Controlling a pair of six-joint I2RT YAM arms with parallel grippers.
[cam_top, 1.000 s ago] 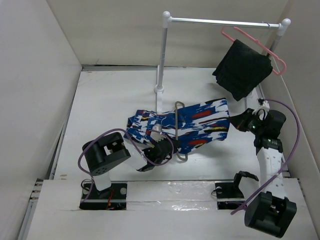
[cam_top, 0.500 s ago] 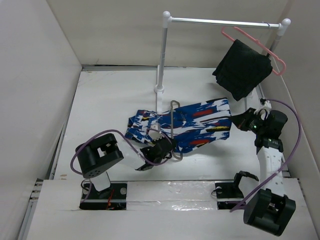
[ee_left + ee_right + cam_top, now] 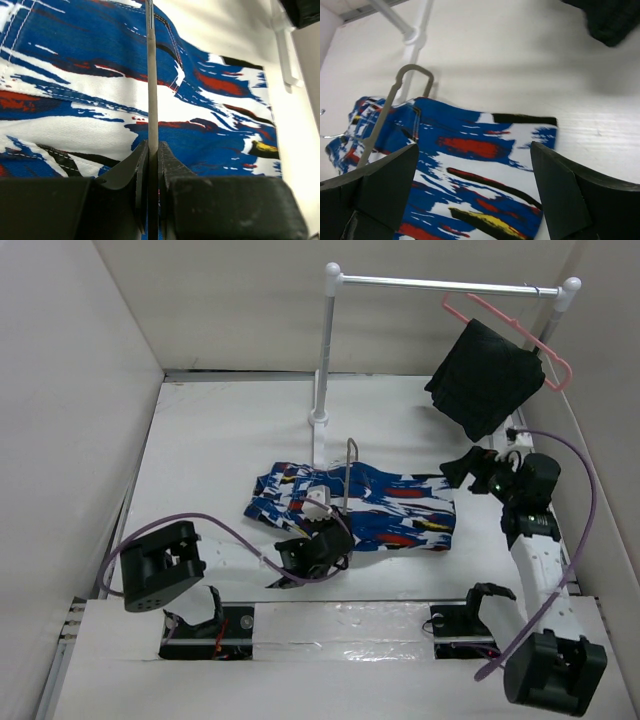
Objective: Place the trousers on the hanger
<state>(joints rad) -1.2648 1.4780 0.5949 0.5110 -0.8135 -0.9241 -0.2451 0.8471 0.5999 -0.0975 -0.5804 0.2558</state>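
Observation:
The printed trousers (image 3: pixel 395 510) lie folded flat on the table, seen close in the left wrist view (image 3: pixel 210 125) and the right wrist view (image 3: pixel 485 170). The grey wire hanger (image 3: pixel 349 465) stands on edge across their middle, hook (image 3: pixel 402 75) pointing toward the rack post. My left gripper (image 3: pixel 325 532) is shut on the hanger's wire (image 3: pixel 151 75), both pads (image 3: pixel 140 165) pressed against it. My right gripper (image 3: pixel 462 465) hovers open above the trousers' right end; nothing sits between its fingers (image 3: pixel 395 175).
A white rack with a top rail (image 3: pixel 440 282) and post (image 3: pixel 325 350) stands at the back. A pink hanger (image 3: pixel 553 355) carrying a black cloth (image 3: pixel 487 378) hangs at its right end, just above my right arm. White walls close in on both sides.
My right gripper has opened and let go of the trousers' right end, which has dropped flat, and has drawn back slightly. The left arm swung its elbow left, tilting the hanger more upright.

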